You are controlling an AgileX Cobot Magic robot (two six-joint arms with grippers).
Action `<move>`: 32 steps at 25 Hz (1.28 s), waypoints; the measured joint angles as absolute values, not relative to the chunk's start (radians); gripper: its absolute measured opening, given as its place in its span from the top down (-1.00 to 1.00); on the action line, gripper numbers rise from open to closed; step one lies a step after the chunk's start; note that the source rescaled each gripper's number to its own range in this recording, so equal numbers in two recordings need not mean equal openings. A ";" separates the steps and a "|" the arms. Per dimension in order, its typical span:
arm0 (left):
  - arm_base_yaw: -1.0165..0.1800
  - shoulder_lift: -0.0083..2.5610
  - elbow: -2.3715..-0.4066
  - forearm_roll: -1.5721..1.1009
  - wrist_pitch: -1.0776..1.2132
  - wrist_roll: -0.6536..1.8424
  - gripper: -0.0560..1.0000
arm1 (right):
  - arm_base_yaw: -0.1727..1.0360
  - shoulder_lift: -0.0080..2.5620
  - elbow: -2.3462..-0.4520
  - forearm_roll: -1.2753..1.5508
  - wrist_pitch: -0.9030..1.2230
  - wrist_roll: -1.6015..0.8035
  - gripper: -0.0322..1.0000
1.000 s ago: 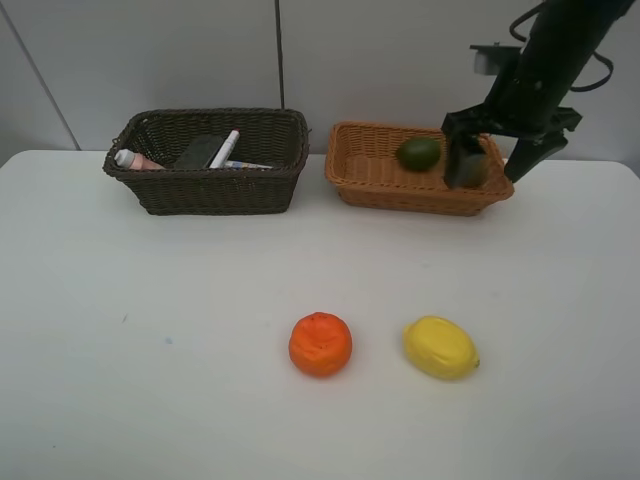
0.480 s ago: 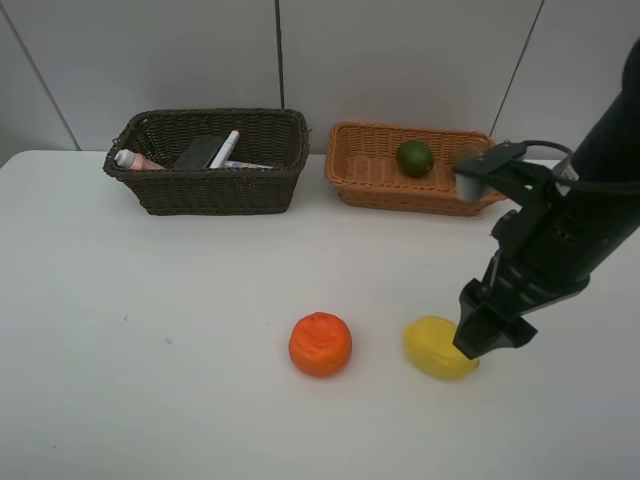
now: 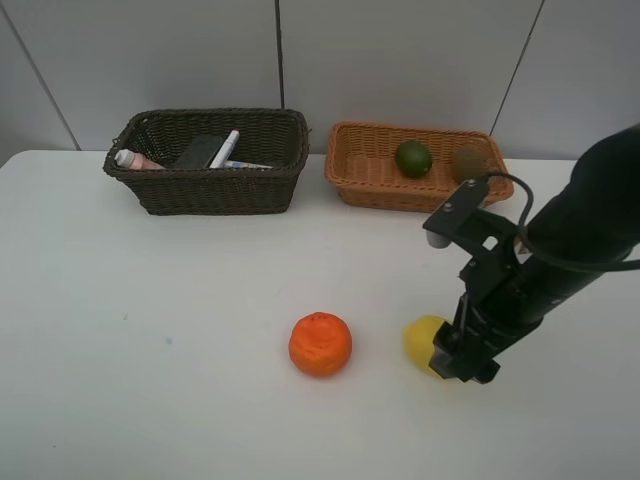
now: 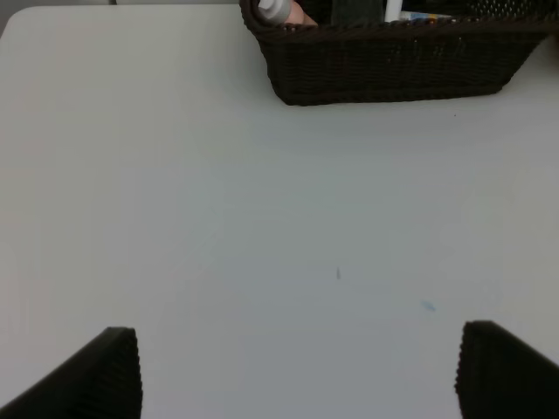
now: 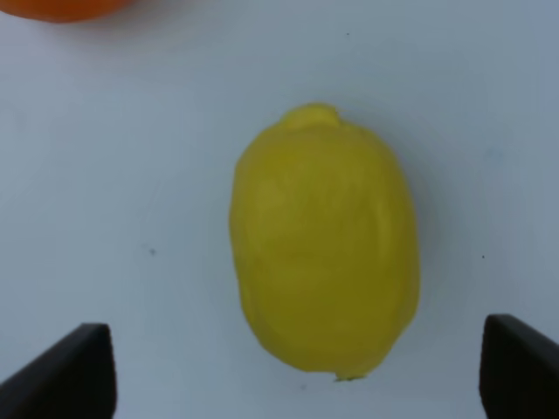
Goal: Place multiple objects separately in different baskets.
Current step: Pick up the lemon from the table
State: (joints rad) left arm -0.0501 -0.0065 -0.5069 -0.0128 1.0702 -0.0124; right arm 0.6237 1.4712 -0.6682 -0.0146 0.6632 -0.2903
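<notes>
Far left, the deep dark brown basket sits at the back of the smooth white table, tightly woven and rectangular. Inside, the small pink bottle lies at the left end, then the flat dark grey eraser block, then the slim white marker tilted against it. A sliver of the white bottle shows low beside the marker.

The left gripper hangs over bare table short of that basket, its ridged black jaws spread wide, holding nothing.

Centre front, the orange rests alone, round with a dimpled, creased skin.

Back right of centre, the shallower light orange-tan basket holds the glossy round green fruit and, apart from it, the dull brown kiwi.

Front right, the yellow lemon lies on the table, oval, waxy, with a nub at one end. The right gripper is down over it, jaws parted wide, one on each side of the fruit and neither touching it.
</notes>
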 joint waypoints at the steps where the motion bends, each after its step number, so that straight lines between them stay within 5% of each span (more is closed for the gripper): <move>1: -0.050 -0.006 -0.507 -0.013 1.070 -0.012 -0.89 | 0.624 1.488 -0.668 -0.015 0.657 -0.290 -0.92; 24: -0.050 -0.006 -0.507 -0.013 1.069 -0.012 -0.89 | 0.598 1.768 -0.711 -0.068 0.528 -0.316 -0.87; 26: -0.050 -0.006 -0.507 -0.013 1.069 -0.012 -0.89 | 0.598 1.768 -0.711 -0.070 0.532 -0.316 -0.52; 27: -0.050 -0.006 -0.507 -0.013 1.069 -0.012 -0.89 | 0.598 1.768 -0.711 -0.073 0.535 -0.316 0.05; 29: -0.050 -0.006 -0.507 -0.013 1.068 -0.012 -0.89 | 0.598 1.768 -0.711 -0.075 0.535 -0.316 0.61; 32: -0.050 -0.006 -0.507 -0.013 1.068 -0.012 -0.89 | 0.598 1.768 -0.711 -0.077 0.535 -0.316 0.61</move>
